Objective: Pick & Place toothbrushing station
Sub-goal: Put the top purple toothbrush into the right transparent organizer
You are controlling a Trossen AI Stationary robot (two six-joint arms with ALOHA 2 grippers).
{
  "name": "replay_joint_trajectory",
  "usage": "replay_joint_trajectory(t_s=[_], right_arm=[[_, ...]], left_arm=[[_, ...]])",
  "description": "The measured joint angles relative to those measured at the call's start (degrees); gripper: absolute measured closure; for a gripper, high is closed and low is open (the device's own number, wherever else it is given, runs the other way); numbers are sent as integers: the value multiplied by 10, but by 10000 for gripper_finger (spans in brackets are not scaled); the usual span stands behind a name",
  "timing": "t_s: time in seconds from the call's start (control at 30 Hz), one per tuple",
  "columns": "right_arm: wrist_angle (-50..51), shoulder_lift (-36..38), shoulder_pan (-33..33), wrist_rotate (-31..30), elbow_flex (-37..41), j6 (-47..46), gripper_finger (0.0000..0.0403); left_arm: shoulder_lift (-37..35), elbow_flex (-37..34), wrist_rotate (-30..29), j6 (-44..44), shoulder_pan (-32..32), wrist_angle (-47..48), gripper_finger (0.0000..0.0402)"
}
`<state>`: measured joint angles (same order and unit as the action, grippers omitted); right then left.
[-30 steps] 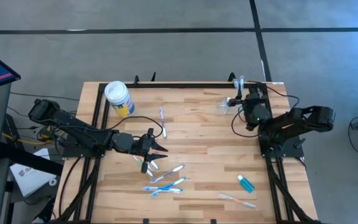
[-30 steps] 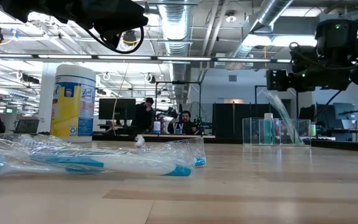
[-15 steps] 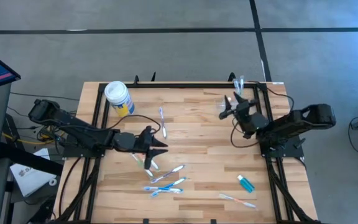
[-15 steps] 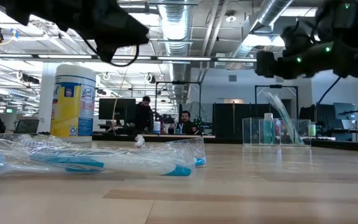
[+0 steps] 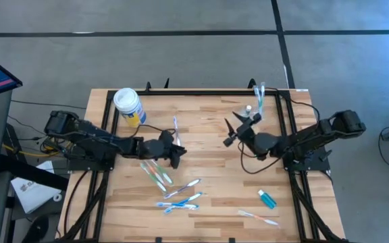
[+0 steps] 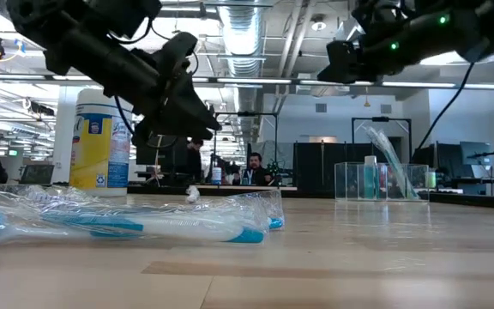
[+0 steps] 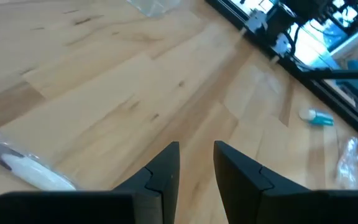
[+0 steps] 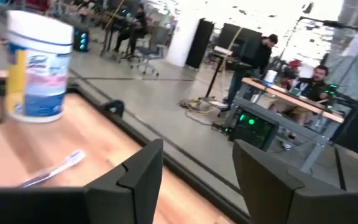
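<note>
The toothbrushing station, a clear cup, stands on the wood at the far right, with a wrapped toothbrush leaning in it. My right gripper hangs open and level above the table's middle, left of the cup, with nothing between its fingers. My left gripper is low over the table at centre left, beside the wrapped toothbrushes, slanting down. Its fingers stand a little apart with only bare wood between them.
A white-lidded yellow-and-blue canister stands at the far left. More wrapped toothbrushes lie near the front, one lies toward the far side, and another at the near right beside a teal tube. A black frame edges the table.
My right gripper has swung away from the cup toward the table's middle, rising a little and tipping up to level. My left gripper has come down toward the table, shifted slightly toward the far right, and rolled about its own axis. The toothbrushes and cup have stayed put.
</note>
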<state>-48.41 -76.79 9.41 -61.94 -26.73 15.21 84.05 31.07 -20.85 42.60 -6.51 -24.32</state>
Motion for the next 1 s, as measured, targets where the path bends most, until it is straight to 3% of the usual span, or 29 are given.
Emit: replay_joint_trajectory(t_s=[0.37,0.5,1.0], right_arm=[[28,0,18,-1,-23,-17,223],[31,0,18,-1,-23,-17,224],[30,0,17,-1,-23,-17,228]], left_arm=[[0,0,-1,43,91,19,308],[0,0,29,64,121,25,308],[59,0,33,89,134,28,308]])
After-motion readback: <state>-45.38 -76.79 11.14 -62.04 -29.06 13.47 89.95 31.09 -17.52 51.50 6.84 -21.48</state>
